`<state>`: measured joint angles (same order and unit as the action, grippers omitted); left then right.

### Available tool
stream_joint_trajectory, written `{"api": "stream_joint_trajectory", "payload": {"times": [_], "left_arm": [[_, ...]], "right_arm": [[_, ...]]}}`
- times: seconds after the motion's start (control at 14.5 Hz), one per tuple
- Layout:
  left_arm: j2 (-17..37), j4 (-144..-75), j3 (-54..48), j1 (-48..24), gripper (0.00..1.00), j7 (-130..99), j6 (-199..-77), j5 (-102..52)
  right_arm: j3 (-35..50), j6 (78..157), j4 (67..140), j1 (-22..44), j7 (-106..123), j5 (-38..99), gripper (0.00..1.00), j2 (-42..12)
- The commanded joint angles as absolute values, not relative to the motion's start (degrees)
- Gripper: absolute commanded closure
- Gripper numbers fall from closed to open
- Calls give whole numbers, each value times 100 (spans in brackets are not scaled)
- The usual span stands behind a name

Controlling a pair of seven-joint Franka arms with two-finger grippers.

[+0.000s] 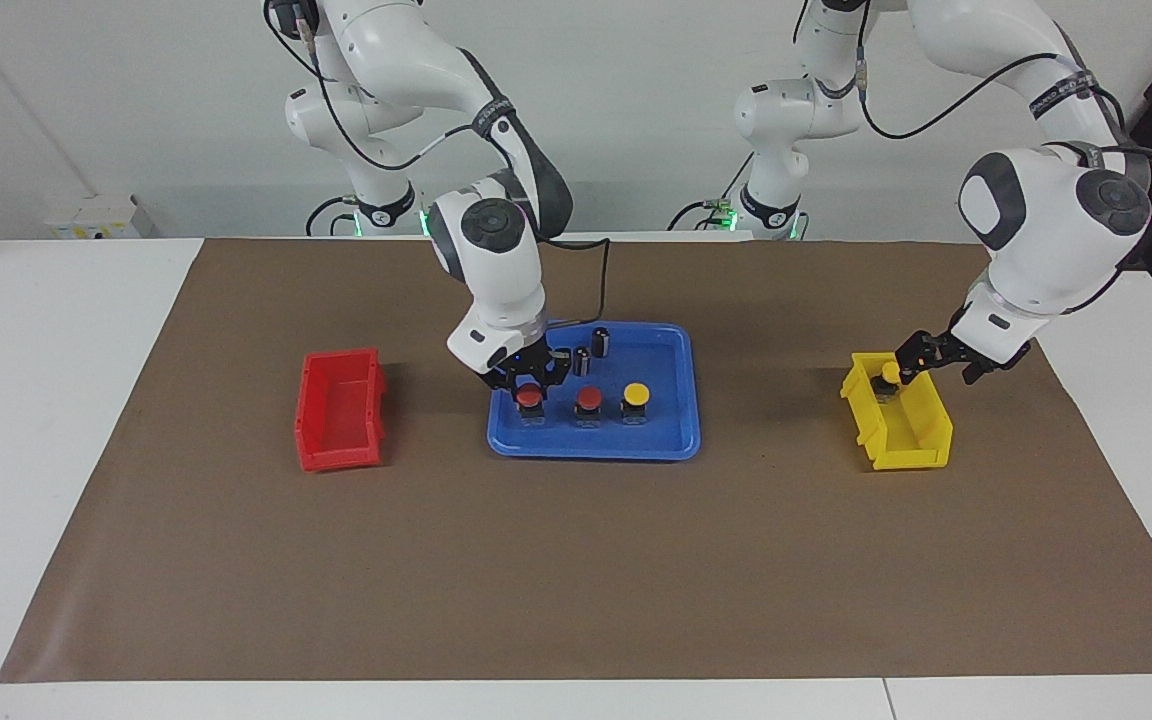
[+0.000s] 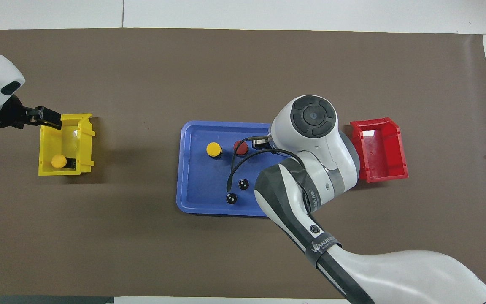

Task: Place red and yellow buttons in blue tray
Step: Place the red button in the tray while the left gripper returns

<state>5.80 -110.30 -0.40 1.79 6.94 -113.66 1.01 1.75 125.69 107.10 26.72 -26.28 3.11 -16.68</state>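
Note:
The blue tray (image 1: 671, 440) (image 2: 192, 169) lies mid-table. In it stand a red button (image 1: 588, 399) (image 2: 240, 147), a yellow button (image 1: 635, 395) (image 2: 213, 149) and a second red button (image 1: 530, 398), which my right arm hides in the overhead view. My right gripper (image 1: 531, 383) is down at this second red button. Another yellow button (image 1: 889, 374) (image 2: 58, 161) lies in the yellow bin (image 1: 921, 440) (image 2: 83, 143). My left gripper (image 1: 921, 355) (image 2: 49, 118) hangs well above the rim of that bin.
Two small black capless cylinders (image 1: 600, 342) (image 1: 582, 360) stand in the tray's part nearer the robots; they also show in the overhead view (image 2: 243, 184) (image 2: 231, 198). A red bin (image 1: 341, 410) (image 2: 380, 152), with nothing in it, stands toward the right arm's end. Brown paper (image 1: 576, 570) covers the table.

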Motion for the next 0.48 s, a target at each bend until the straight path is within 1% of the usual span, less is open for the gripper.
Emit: {"api": "stream_joint_trajectory", "payload": {"times": [0.0, 0.07, 0.14, 0.21, 0.28, 0.34, 0.41], "left_arm": [[-105, -12312, -114, 395, 18, 826, -12259, 26], [-140, -12374, -114, 396, 22, 800, -12278, 26], [-158, -12410, -114, 396, 26, 809, -12261, 26], [-176, -12462, -114, 396, 27, 809, -12278, 26], [-211, -12550, -123, 387, 29, 791, -12313, 26], [-211, -12629, -123, 335, 29, 782, -12357, 26], [-211, -12665, -123, 299, 29, 774, -12427, 26]], "right_arm": [[202, 12770, 10907, 2707, -2777, 264, 63, -1617], [202, 12797, 10951, 2707, -2786, 264, 60, -1617], [202, 12901, 11029, 2724, -2795, 264, 60, -1626], [202, 12998, 11082, 2768, -2786, 264, 57, -1626], [193, 12956, 11057, 2760, -2786, 264, 44, -1635], [185, 12885, 10987, 2734, -2786, 264, 17, -1635], [167, 12806, 10908, 2733, -2786, 238, 0, -1626]]}}
